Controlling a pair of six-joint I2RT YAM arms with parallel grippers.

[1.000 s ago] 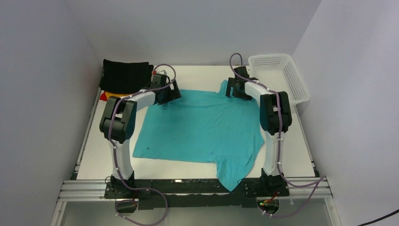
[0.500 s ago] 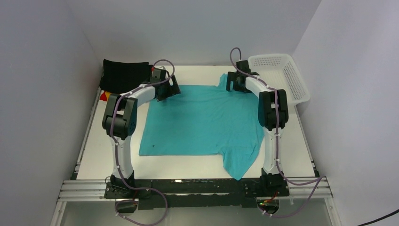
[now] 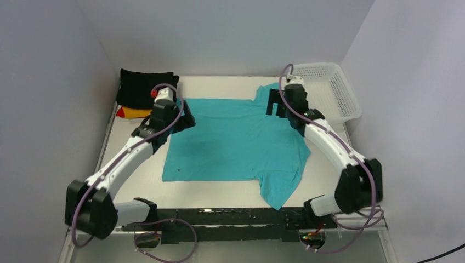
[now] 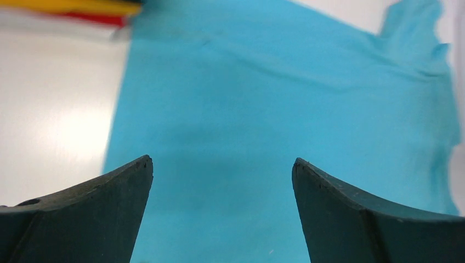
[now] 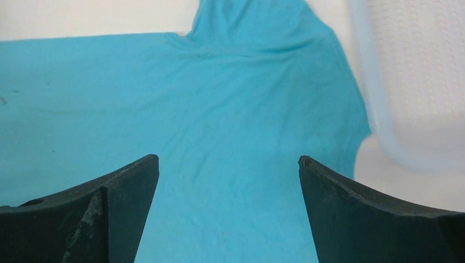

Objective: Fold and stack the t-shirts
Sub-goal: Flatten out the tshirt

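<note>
A teal t-shirt lies spread flat in the middle of the table, one sleeve pointing to the near edge and the other at the far edge. My left gripper hovers open over its far left corner, nothing between the fingers. My right gripper hangs open above the far sleeve, also empty. Both wrist views show the teal cloth below the spread jaws. Folded black, yellow-orange and red shirts are stacked at the far left.
A white mesh basket stands at the far right corner, close to the right gripper; its wall shows in the right wrist view. Grey walls enclose the table on three sides.
The teal shirt slid away from the near edge, then stayed still. Both grippers have come up off its far edge, and both arms have swung their elbows outward and low.
</note>
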